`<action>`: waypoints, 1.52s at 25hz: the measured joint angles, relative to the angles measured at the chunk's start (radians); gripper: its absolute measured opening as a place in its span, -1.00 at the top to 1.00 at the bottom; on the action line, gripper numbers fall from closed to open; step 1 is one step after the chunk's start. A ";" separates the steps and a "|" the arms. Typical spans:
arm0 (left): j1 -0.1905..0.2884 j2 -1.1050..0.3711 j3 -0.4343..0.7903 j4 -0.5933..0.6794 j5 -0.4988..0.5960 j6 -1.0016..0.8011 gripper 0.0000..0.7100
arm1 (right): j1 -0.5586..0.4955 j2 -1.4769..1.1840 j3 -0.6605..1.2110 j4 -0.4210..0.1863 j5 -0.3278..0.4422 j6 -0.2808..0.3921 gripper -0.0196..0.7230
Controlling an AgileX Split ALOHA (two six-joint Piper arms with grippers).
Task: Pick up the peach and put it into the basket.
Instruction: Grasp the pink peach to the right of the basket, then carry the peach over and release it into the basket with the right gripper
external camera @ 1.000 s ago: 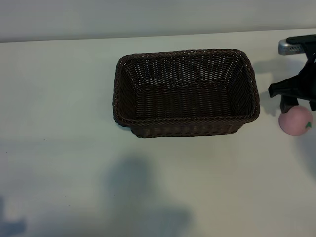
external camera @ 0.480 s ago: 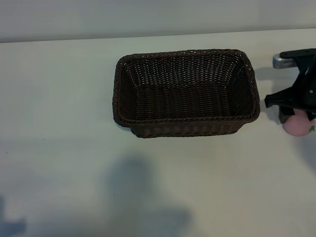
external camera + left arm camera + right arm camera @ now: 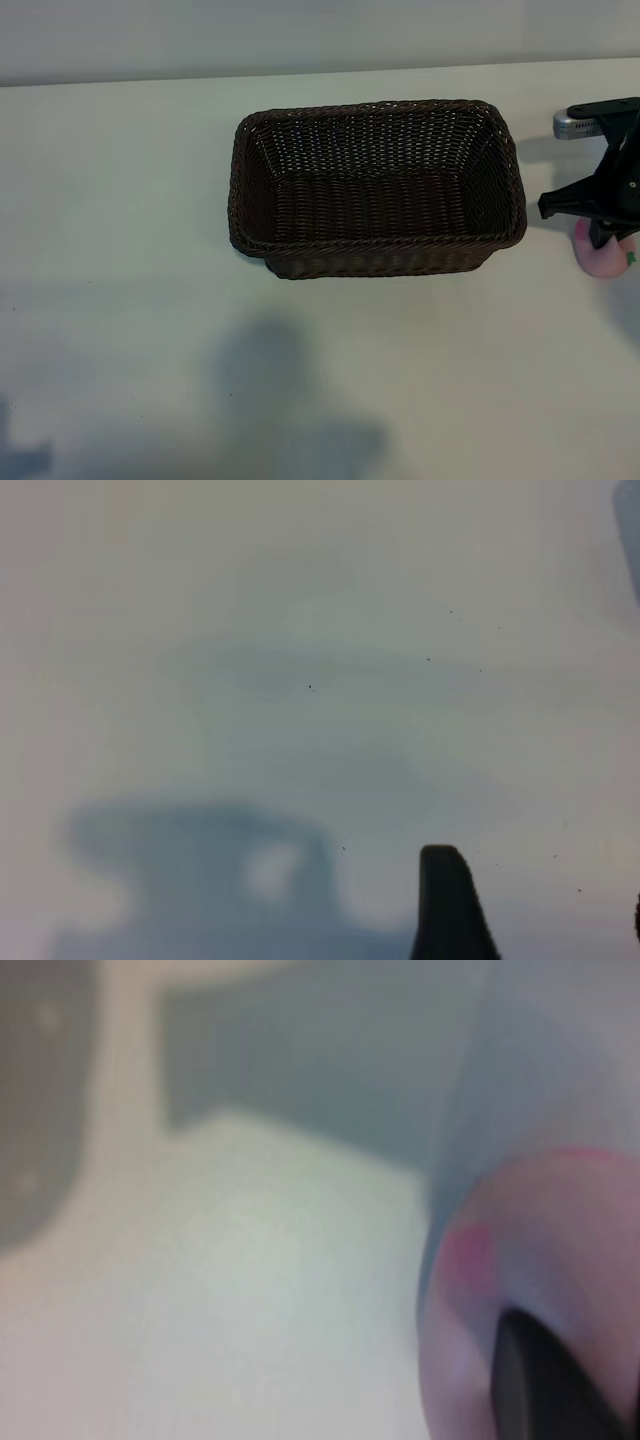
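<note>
The pink peach [image 3: 604,262] lies on the white table at the far right, to the right of the dark brown wicker basket [image 3: 380,241]. My right gripper [image 3: 606,238] is down over it and shut on it, covering its upper half. In the right wrist view the peach [image 3: 530,1250] fills the corner, with one black finger [image 3: 545,1385] pressed into it. The basket holds nothing. My left gripper [image 3: 540,920] stands open over bare table, with nothing between its fingers, and does not show in the exterior view.
The white table [image 3: 120,200] spreads wide to the left of and in front of the basket. Arm shadows fall on the near part of the table [image 3: 290,400]. The table's far edge runs just behind the basket.
My right gripper has come down over the peach and closed on it; the peach now looks narrower and more covered. The basket and the left arm have not moved.
</note>
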 joint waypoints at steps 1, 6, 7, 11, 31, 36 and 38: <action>0.000 0.000 0.000 0.000 0.000 0.000 -0.27 | 0.000 0.000 -0.012 0.000 0.018 -0.001 0.84; 0.000 0.000 0.000 0.000 0.000 0.000 -0.27 | 0.000 -0.003 -0.097 0.000 0.133 -0.028 0.84; 0.000 0.000 0.000 0.000 0.000 0.000 -0.27 | 0.000 -0.009 -0.120 0.005 0.149 -0.031 0.84; 0.000 0.000 0.000 0.000 0.000 0.000 -0.27 | 0.000 -0.068 -0.207 0.024 0.218 -0.036 0.84; 0.000 0.000 0.000 0.000 0.000 0.000 -0.27 | 0.298 -0.174 -0.421 0.100 0.301 -0.055 0.84; 0.000 0.000 0.000 0.000 0.000 0.000 -0.27 | 0.375 -0.173 -0.421 0.106 0.247 -0.050 0.84; 0.000 0.000 0.000 0.000 0.000 0.000 -0.27 | 0.379 -0.163 -0.421 0.106 0.229 -0.040 0.84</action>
